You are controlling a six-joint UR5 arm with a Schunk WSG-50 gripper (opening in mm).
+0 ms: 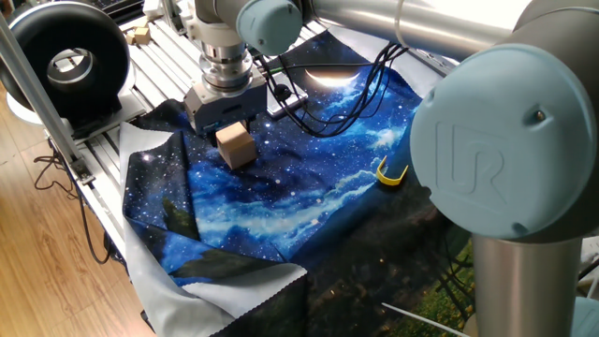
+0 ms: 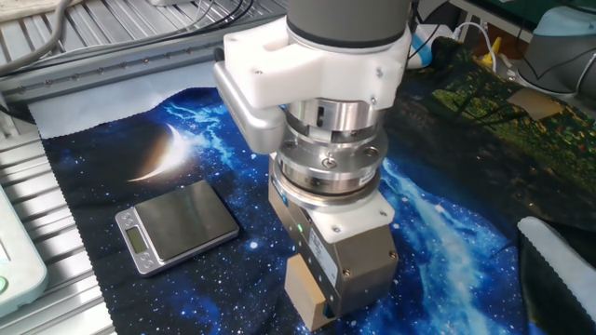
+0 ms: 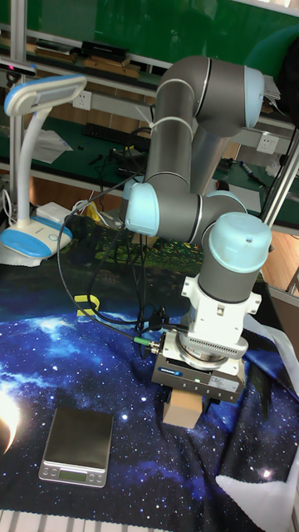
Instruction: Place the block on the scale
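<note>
The block, a light tan wooden cube, rests on the starry blue cloth directly under my gripper. In the other fixed view the gripper body covers most of the block, leaving only its left side showing. In the tall fixed view the block pokes out below the gripper. The fingers are hidden by the gripper body and the block, so their state does not show. The scale, flat with a silvery top plate, lies on the cloth to the left of the gripper, apart from the block.
A small yellow curved piece lies on the cloth to the right. A black round device stands at the far left on the metal rails. Cables run across the cloth behind the gripper. A desk lamp stands at the back.
</note>
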